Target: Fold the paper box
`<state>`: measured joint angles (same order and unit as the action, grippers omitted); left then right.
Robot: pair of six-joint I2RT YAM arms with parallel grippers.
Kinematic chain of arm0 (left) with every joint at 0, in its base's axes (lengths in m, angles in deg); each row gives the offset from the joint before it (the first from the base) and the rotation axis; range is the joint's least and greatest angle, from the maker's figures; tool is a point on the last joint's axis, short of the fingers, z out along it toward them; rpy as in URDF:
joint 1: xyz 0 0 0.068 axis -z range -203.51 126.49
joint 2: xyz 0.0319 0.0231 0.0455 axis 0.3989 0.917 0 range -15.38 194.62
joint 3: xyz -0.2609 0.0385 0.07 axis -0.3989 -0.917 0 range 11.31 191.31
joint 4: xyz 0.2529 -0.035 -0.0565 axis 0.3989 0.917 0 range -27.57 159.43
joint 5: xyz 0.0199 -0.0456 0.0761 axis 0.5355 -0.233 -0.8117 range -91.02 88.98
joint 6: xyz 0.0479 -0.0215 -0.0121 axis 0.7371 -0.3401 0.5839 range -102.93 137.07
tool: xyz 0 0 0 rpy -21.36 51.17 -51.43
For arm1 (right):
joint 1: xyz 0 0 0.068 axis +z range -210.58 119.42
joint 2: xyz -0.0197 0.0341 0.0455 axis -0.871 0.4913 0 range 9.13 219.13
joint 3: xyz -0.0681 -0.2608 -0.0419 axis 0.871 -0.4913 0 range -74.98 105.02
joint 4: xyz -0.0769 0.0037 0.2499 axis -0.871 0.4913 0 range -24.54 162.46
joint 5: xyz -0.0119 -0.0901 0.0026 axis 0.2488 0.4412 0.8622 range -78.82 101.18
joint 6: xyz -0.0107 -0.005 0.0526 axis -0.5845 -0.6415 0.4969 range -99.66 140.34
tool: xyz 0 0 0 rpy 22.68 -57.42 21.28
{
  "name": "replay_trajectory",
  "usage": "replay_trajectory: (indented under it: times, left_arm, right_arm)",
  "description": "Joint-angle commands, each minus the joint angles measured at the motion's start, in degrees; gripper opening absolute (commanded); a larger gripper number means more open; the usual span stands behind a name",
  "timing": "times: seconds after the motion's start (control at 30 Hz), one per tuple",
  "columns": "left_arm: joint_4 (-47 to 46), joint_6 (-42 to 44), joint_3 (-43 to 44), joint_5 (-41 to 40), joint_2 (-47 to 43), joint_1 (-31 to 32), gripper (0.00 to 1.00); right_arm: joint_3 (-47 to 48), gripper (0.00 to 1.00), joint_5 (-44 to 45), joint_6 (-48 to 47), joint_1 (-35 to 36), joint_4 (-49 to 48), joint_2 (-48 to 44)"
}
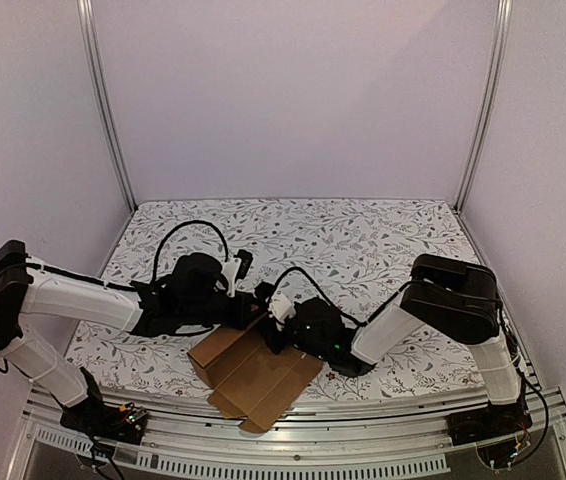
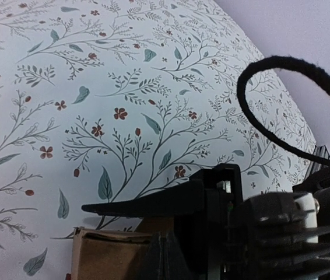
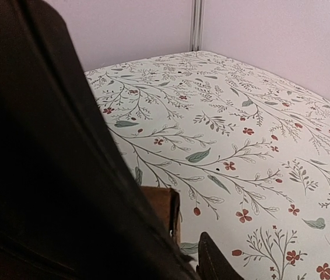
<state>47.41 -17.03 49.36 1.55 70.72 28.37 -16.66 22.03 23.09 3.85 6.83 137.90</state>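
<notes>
Left gripper (image 1: 254, 302) is pressing together at far edge of paper box (image 1: 259, 376); right gripper (image 1: 279, 326) is sitting slightly spread alongside, over floral tabletop (image 1: 363, 232).

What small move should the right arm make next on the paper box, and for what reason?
Probably draw the right gripper slightly back from the paper box, then aim at a flap. Its jaws stand apart beside a cardboard edge, while the left gripper, jaws shut, sits at the box's far edge; whether it pinches cardboard is unclear.
</notes>
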Motion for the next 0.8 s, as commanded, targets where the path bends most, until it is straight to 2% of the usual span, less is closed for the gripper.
replay_trajectory:
  times: [0.0, 0.13, 0.23, 0.37, 0.4, 0.43, 0.53, 0.57, 0.67, 0.77]
  left_arm:
    - [3.59, 0.36, 0.26, -0.14, -0.74, 0.68, 0.00]
    - [3.69, 0.44, 0.36, -0.04, -0.64, 0.68, 0.00]
    - [4.01, 0.52, 0.54, -0.10, -0.83, 0.68, 0.00]
    - [4.29, 0.59, 0.48, -0.37, -0.99, 0.68, 0.00]
    - [4.30, 0.56, 0.46, -0.44, -1.01, 0.68, 0.00]
    - [4.30, 0.52, 0.38, -0.52, -1.04, 0.68, 0.00]
    - [4.27, 0.33, 0.12, -0.65, -1.11, 0.68, 0.00]
    - [4.22, 0.23, -0.08, -0.90, -1.33, 0.68, 0.00]
    - [4.08, 0.04, -0.51, -1.74, -2.16, 0.68, 0.00]
    - [4.76, 0.22, -0.60, -2.39, -2.96, 0.68, 0.00]
  right_arm:
    - [-0.70, 0.32, -0.22, 1.00, -0.03, -0.93, 2.31]
    - [-0.39, 0.21, -0.13, 0.91, -0.08, -0.47, 2.45]
    - [0.32, 0.00, -0.43, 0.46, -0.09, 0.74, 2.60]
    - [0.27, 0.00, -0.75, 0.33, 0.00, 0.78, 2.31]
    - [0.11, 0.02, -0.74, 0.41, -0.08, 0.51, 2.20]
    - [-0.13, 0.09, -0.57, 0.46, -0.08, 0.40, 1.91]
    - [-1.11, 0.36, 0.59, 0.39, 0.04, 0.72, 0.28]
    - [-1.34, 0.42, 0.96, 0.27, 0.02, 1.61, -0.58]
    - [-2.08, 0.54, 1.73, -0.59, 0.06, 4.90, -3.45]
    - [-3.35, 0.62, 2.62, -0.67, 0.04, 8.70, -6.17]
